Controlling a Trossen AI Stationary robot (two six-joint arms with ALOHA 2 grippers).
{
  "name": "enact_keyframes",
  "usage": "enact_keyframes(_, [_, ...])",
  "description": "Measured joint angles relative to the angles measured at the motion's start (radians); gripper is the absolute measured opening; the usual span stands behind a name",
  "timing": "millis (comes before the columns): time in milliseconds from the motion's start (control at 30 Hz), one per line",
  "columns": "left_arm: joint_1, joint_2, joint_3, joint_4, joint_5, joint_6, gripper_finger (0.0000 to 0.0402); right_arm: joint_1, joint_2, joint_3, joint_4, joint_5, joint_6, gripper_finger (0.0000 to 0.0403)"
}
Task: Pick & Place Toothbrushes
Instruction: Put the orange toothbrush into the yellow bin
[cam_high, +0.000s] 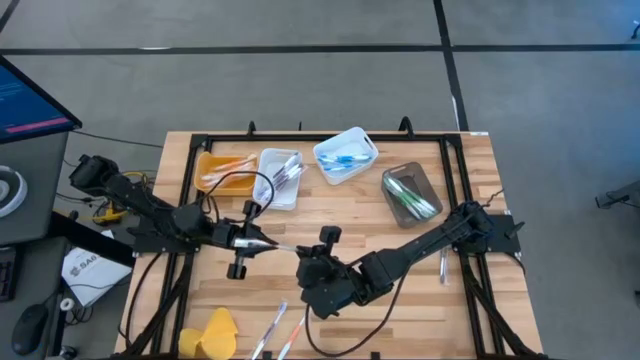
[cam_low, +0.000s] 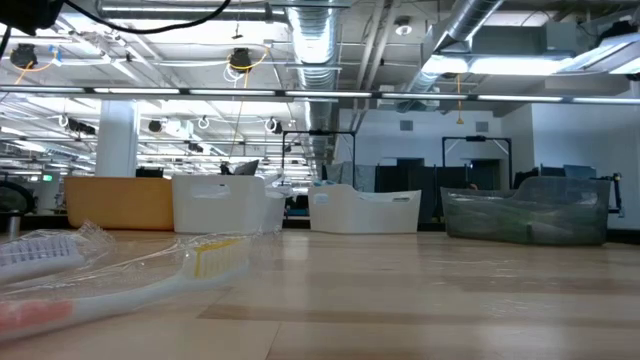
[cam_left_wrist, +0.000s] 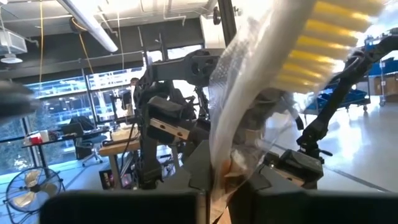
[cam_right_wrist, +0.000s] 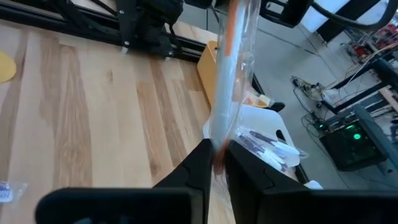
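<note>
**Both arms gripping one wrapped toothbrush mid-counter**

I have both arms meeting over the middle of the counter (cam_high: 470, 310). Between them is a single toothbrush (cam_high: 285, 249) in clear wrapping, lifted off the wood. My left gripper (cam_high: 268, 245) has its fingers closed tight on one end; in the left wrist view the wrapped brush (cam_left_wrist: 249, 106) rises out from between those fingers, its yellow bristles at the far end. My right gripper (cam_high: 306, 256) has its fingers pinched on the other end, and the right wrist view shows the orange-and-white handle (cam_right_wrist: 227, 81) standing up from between the near-closed fingers.

Along the far edge of the counter I see four bins: an orange bin (cam_high: 205, 160) holding orange-handled brushes, a white bin (cam_high: 266, 157) with pale ones, another white bin (cam_high: 364, 139) set at an angle with blue ones, and a clear grey bin (cam_high: 392, 176) with green ones.

At the near edge, two more wrapped toothbrushes (cam_high: 272, 330) lie loose on the wood, just beside a yellow lump (cam_high: 215, 332). Another loose brush (cam_high: 443, 265) lies by the right arm. The low view shows those near-edge wrapped brushes (cam_low: 130, 275) lying flat.
</note>
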Motion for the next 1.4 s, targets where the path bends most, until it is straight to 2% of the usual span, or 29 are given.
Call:
enact_keyframes(300, [0.001,0.0,0.0,-0.016,-0.007,0.001,0.0011,0.004,0.0,0.0,-0.013,0.0,0.0,0.0086])
enact_keyframes(567, [0.001,0.0,0.0,-0.041,-0.008,0.001,0.0011,0.005,0.0,0.0,-0.039,-0.023,0.012,0.021])
enact_keyframes(733, [0.001,0.0,0.0,-0.055,-0.016,0.001,0.0011,0.008,0.0,0.0,-0.187,-0.007,0.164,0.0259])
enact_keyframes(967, [0.001,0.0,0.0,-0.105,-0.023,-0.006,0.0011,0.069,-0.002,0.0,-0.528,0.028,0.456,0.0265])
enact_keyframes(1167, [0.012,0.0,0.0,-0.133,-0.124,-0.001,0.0011,0.151,-0.003,0.0,-0.873,0.223,0.855,0.0265])
enact_keyframes(1200, [0.018,0.0,0.005,-0.143,-0.126,-0.001,0.0011,0.166,-0.005,-0.005,-0.863,0.249,0.894,0.0265])
enact_keyframes(1300, [0.033,0.0,0.057,-0.245,-0.169,-0.007,0.0011,0.217,-0.012,-0.022,-0.857,0.297,0.874,0.0265])
enact_keyframes(1400, [0.044,0.0,0.14,-0.421,-0.247,-0.01,0.0011,0.249,-0.021,-0.028,-0.863,0.341,0.861,0.0265])
